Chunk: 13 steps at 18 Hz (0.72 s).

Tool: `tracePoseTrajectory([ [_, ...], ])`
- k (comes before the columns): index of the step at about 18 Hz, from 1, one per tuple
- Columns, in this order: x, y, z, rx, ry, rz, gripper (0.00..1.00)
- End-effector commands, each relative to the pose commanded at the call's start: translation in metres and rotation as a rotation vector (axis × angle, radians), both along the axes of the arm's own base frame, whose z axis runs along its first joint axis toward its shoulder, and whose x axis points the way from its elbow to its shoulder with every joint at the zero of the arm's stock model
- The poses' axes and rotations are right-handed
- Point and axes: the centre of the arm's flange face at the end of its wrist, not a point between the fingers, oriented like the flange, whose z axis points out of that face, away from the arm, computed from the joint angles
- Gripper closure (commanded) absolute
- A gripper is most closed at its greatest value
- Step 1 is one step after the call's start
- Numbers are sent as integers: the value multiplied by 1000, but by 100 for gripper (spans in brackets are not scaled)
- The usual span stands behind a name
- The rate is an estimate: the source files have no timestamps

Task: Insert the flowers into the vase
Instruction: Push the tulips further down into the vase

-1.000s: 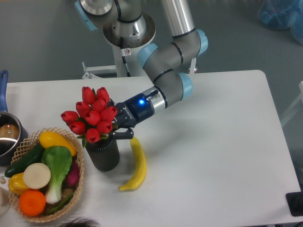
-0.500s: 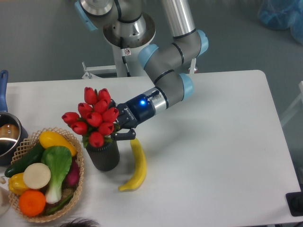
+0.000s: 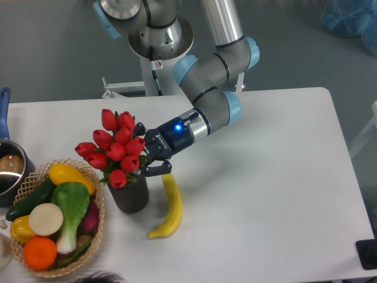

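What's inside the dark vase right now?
The tied bunch of red tulips sits at the mouth of the dark grey cylindrical vase. The buds cover the opening, so stem depth is hidden. The tool is beside the bunch.

The scene is evenly and brightly lit from above — the white table [image 3: 265,177] reads clean without blown-out glare. Shadows are soft and short: a faint one lies right of the banana [image 3: 168,206], another around the vase [image 3: 131,196] base. The arm [image 3: 221,23] above the vase carries mild sheen. Focus is moderate — edges look slightly soft throughout, with no motion blur.
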Motion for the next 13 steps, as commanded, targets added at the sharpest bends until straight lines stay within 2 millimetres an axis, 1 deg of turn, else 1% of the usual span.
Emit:
tracePoseTrajectory([
  [6, -1, -1, 1, 1, -1, 2, 24],
  [8, -1, -1, 0, -1, -1, 3, 5],
  [10, -1, -1, 0, -1, -1, 3, 1],
  [13, 0, -2, 0, -3, 0, 2, 1],
])
